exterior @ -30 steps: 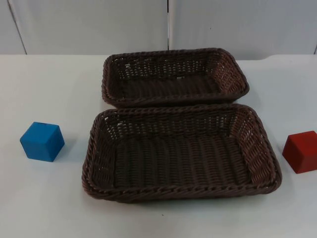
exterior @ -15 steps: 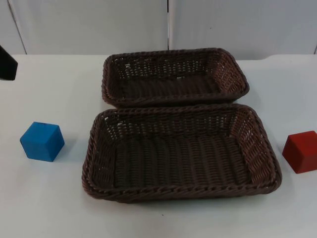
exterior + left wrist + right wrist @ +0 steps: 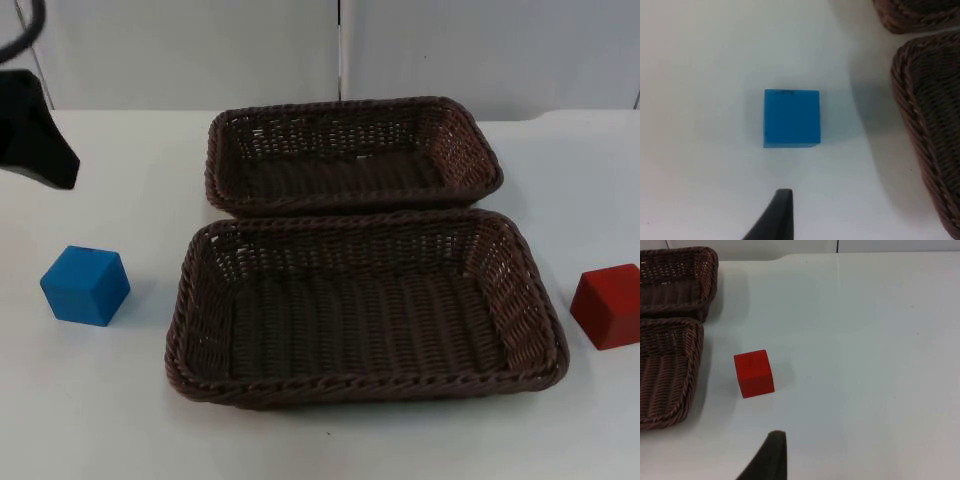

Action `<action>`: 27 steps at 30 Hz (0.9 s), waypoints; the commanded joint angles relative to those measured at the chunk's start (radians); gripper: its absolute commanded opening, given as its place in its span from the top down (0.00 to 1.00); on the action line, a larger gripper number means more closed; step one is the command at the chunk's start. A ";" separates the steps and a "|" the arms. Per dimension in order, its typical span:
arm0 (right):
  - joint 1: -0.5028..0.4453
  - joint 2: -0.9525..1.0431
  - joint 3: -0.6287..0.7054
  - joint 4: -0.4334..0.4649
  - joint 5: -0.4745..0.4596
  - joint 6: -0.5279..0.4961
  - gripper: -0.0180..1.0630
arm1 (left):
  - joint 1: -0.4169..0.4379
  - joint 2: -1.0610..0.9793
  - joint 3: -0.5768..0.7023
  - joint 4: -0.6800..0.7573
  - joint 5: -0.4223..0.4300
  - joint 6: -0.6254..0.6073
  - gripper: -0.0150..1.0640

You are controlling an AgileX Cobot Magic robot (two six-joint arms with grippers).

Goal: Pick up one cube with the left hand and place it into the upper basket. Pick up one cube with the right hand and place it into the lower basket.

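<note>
— Fingers, are they released or clenched?
— For the left gripper (image 3: 48,150), at upper left of the frame, and the right gripper (image 3: 771,460), I cannot tell.
— And the things?
— Lower basket (image 3: 200,330) sits at centre, with upper basket (image 3: 225,160) above it, rims touching. Blue cube (image 3: 85,285) lies at left and red cube (image 3: 607,305) at right edge, both on the table (image 3: 100,400).

White table (image 3: 110,400), grey partition wall (image 3: 200,50)

Two empty brown wicker baskets, upper basket (image 3: 355,155) touching lower basket (image 3: 365,308), sit mid-table; blue cube (image 3: 85,285) near its left edge, red cube (image 3: 608,305) near its right.
</note>
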 commanded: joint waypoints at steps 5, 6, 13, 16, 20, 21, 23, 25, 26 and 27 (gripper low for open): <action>-0.004 -0.004 0.002 0.001 -0.006 -0.009 0.01 | 0.002 0.103 -0.019 -0.011 -0.066 0.002 0.01; -0.004 -0.004 0.002 0.001 -0.006 -0.009 0.01 | 0.002 0.122 -0.029 -0.011 -0.066 0.002 0.01; -0.004 -0.004 0.002 0.001 -0.006 -0.009 0.01 | 0.002 0.248 -0.097 0.013 -0.069 0.002 0.01; -0.004 -0.004 0.002 0.001 -0.006 -0.009 0.01 | 0.002 0.280 -0.104 0.013 -0.091 0.002 0.01; -0.004 -0.004 0.002 0.001 -0.006 -0.009 0.01 | 0.002 0.333 -0.104 0.014 -0.179 0.002 0.01; -0.004 -0.004 0.002 0.001 -0.006 -0.009 0.01 | 0.002 0.333 -0.104 0.014 -0.179 0.002 0.01; -0.004 -0.004 0.002 0.001 -0.006 -0.009 0.01 | 0.002 0.348 -0.104 -0.002 -0.207 0.002 0.01; -0.004 -0.004 0.002 0.001 -0.006 -0.009 0.01 | 0.002 0.362 -0.104 -0.011 -0.224 0.002 0.01; -0.004 -0.004 0.002 0.001 -0.006 -0.009 0.01 | 0.002 0.367 -0.104 -0.011 -0.227 0.002 0.01; -0.004 -0.004 0.002 0.001 -0.006 -0.009 0.01 | 0.002 0.373 -0.104 -0.011 -0.232 0.002 0.01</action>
